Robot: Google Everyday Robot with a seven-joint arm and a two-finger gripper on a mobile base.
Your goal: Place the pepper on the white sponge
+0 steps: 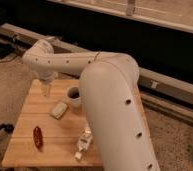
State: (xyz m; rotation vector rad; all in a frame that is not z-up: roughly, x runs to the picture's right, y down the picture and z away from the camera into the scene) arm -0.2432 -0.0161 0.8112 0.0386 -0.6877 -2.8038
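Pepper point(37, 136): lies loose on the wooden table point(55, 154) near its front-left edge, so by my judgement you have not yet made the grasp. White sponge point(59, 109): flat, top bare, behind and to the right of the pepper, apart from it, just beside the white mug point(73, 96). Your gripper point(46, 89) hangs pointing down over the table's far-left part, beyond the sponge and touching neither item. I cannot tell how far it is open. It carries no pepper.

Lab or workshop setting: speckled floor point(176, 136) and a metal wall rail point(170, 84). The end effector point(46, 90) hangs over the far left corner of the wooden surface point(57, 151).
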